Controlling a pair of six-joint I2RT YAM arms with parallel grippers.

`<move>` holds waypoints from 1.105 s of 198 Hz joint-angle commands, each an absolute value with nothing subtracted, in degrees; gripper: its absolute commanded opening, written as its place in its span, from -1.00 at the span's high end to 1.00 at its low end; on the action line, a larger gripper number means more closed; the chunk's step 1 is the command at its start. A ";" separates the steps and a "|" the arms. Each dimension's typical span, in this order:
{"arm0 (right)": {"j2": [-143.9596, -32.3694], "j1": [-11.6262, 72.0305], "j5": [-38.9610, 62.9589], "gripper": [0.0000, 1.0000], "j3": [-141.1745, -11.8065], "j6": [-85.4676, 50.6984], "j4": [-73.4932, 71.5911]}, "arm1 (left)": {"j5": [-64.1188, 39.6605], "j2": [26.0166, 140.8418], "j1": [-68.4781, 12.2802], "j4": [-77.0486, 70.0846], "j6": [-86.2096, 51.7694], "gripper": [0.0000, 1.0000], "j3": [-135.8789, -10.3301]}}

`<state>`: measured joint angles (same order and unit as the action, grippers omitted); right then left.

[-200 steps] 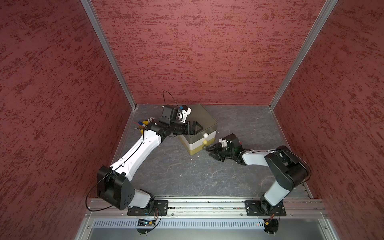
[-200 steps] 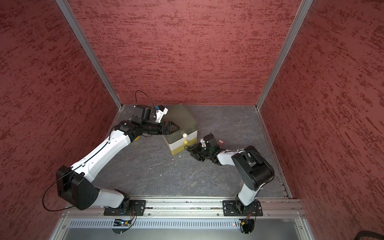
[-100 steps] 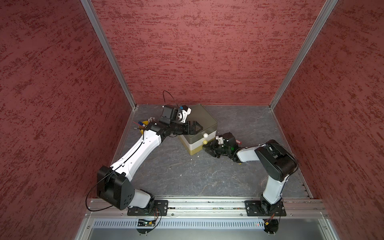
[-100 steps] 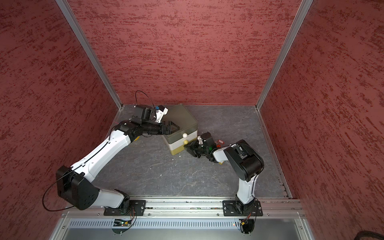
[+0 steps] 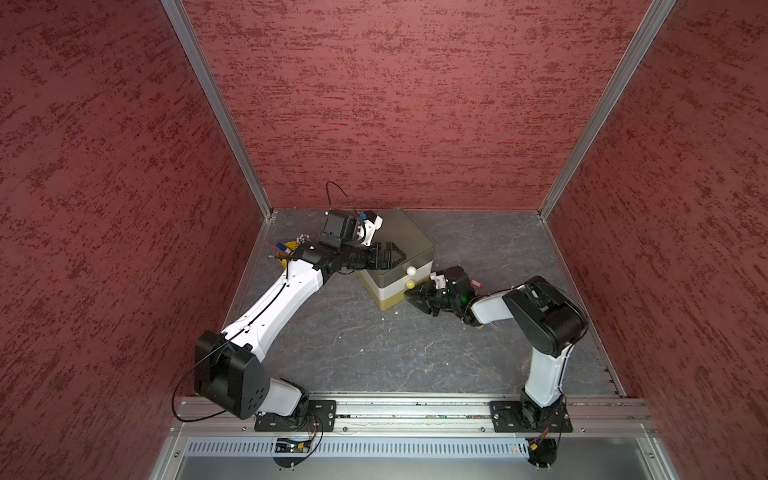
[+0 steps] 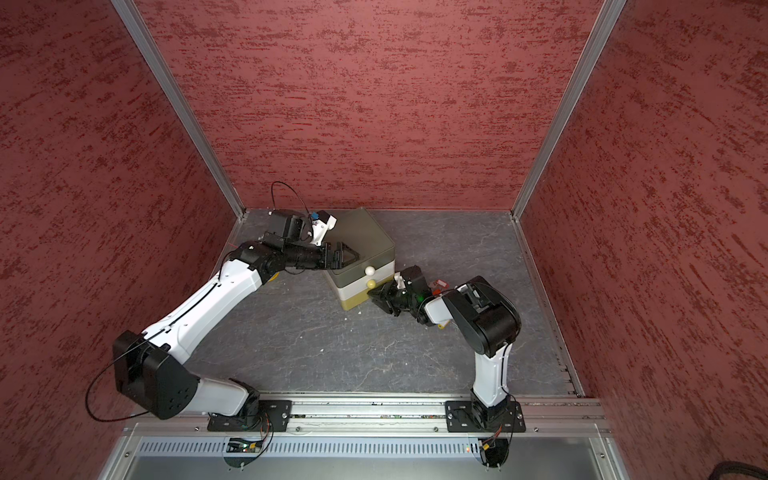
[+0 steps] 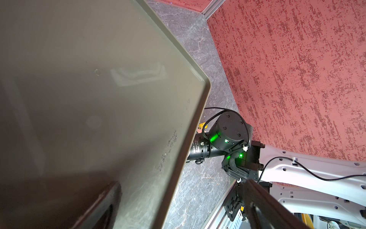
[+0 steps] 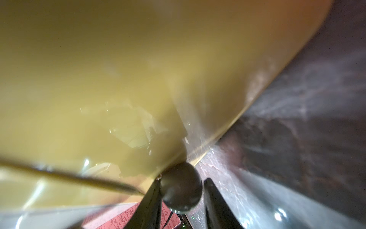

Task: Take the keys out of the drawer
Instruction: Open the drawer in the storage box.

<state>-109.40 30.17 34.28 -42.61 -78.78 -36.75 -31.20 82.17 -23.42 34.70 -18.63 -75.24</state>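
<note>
Item: drawer chest (image 5: 401, 239), centre of both top views, drawers apparently shut; keys not in sight, presumably inside (a small red piece (image 5: 477, 284) on the floor to its right is too small to identify). Tools: right gripper (image 5: 414, 296), jaws part-open round the bottom drawer's knob (image 8: 181, 186), one finger (image 8: 152, 202) touching, the other clear, nothing clamped; left gripper (image 5: 392, 258), open, empty, held above the chest top. Step: seizing the knob; the next move likely calls for closing fully, then a straight pull while the left steadies the chest.

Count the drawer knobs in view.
3. A white knob and a yellow knob on the drawer unit's front in both top views; a third knob, shadowed, inside the right gripper, shown only in the right wrist view.
</note>
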 commanded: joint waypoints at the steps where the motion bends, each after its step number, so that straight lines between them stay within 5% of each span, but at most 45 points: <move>1: -111.17 30.59 32.39 0.32 -44.23 -78.57 -41.51 | -31.29 82.33 -23.03 34.36 -18.06 -0.99 -75.15; 67: -110.74 30.59 32.23 0.54 -42.26 -78.57 -42.94 | -31.29 82.45 -23.02 34.31 -18.03 -0.99 -75.05; 219: -102.50 30.59 30.67 0.59 -27.97 -78.94 -47.30 | -31.30 84.01 -23.28 33.94 -18.37 -0.99 -75.06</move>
